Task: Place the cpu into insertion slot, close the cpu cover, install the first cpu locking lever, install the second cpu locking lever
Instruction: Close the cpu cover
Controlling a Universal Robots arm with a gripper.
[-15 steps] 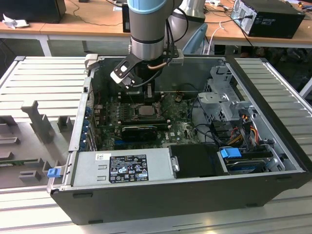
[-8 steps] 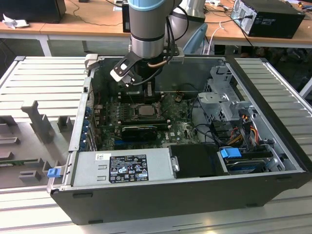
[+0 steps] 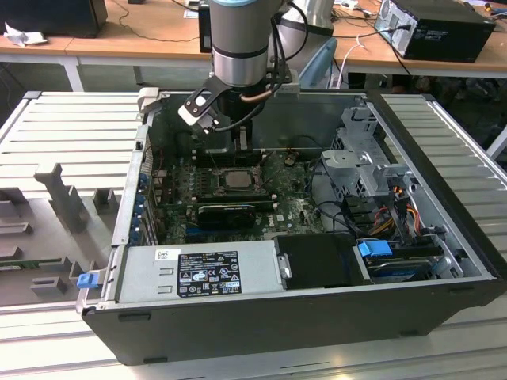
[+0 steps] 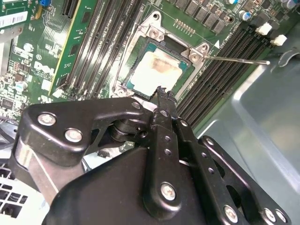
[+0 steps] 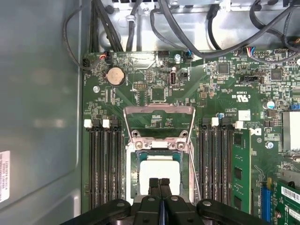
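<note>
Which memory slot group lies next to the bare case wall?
The slot group between the cpu and the grey case wall; the other slot group borders a green card.

**Labels in plenty, none that can be read**

On the power supply (image 3: 146, 279) a black-and-white label (image 3: 207, 273) lies mid-top, with a small white sticker (image 3: 166, 255) beside it. In the second wrist view a barcode sticker (image 4: 11, 19) sits at the green board's (image 4: 42, 56) edge. In the first wrist view a white sticker (image 5: 3, 168) is on the case wall (image 5: 42, 117), and white lettering (image 5: 241, 97) is printed on the board near the insertion slot (image 5: 130, 173) — all illegible.
</note>
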